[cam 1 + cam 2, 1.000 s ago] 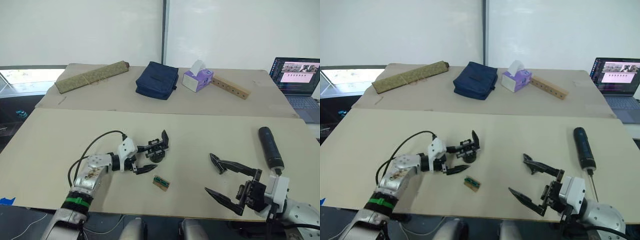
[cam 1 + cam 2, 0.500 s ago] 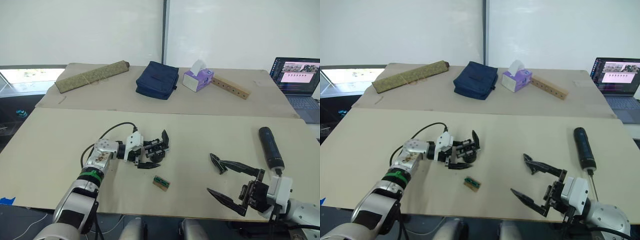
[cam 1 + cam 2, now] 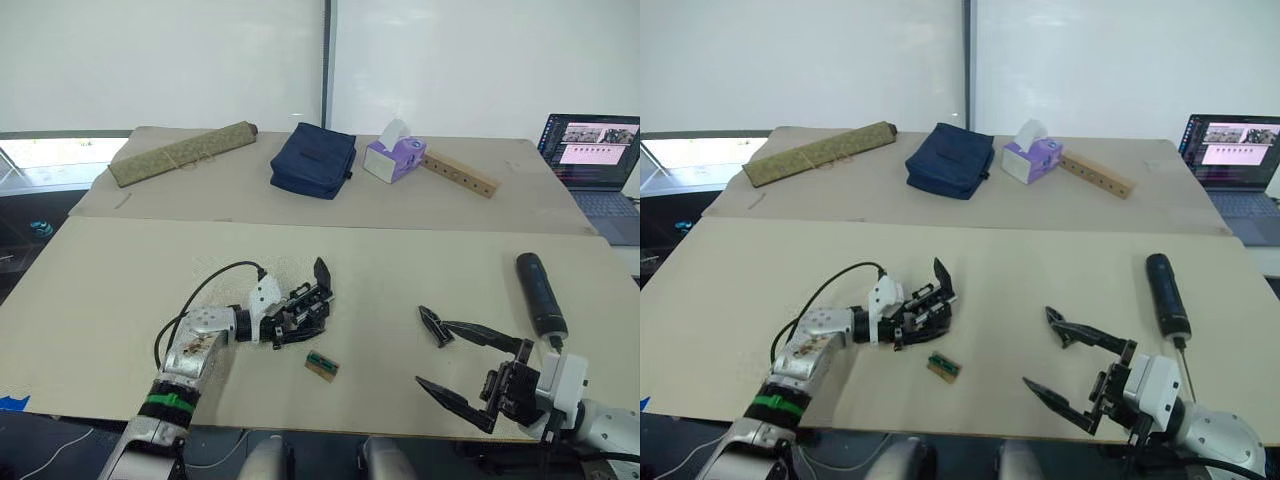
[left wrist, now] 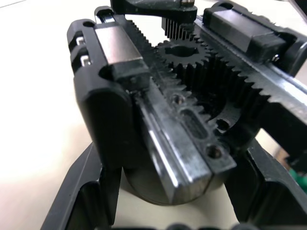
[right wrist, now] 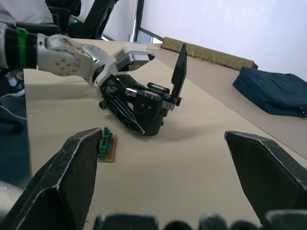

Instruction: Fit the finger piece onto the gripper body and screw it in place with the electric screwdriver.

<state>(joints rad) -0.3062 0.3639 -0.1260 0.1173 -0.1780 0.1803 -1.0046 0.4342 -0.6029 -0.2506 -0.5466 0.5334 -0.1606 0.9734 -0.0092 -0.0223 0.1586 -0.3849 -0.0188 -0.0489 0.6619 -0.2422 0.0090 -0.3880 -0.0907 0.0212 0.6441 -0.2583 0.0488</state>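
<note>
Two risks I see: the left gripper (image 3: 912,322), clamped on the gripper body (image 5: 144,108), may tilt it, while the spread, empty right gripper (image 3: 452,362) sits close to the electric screwdriver (image 3: 540,294).

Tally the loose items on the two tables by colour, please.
Black: 3 (gripper body, electric screwdriver, finger piece)
Blue: 1 (bag)
Purple: 1 (tissue box)
Tan or olive: 3 (rolled mat, wooden strip, small block)
Dark grey: 1 (laptop)
Total: 9
</note>
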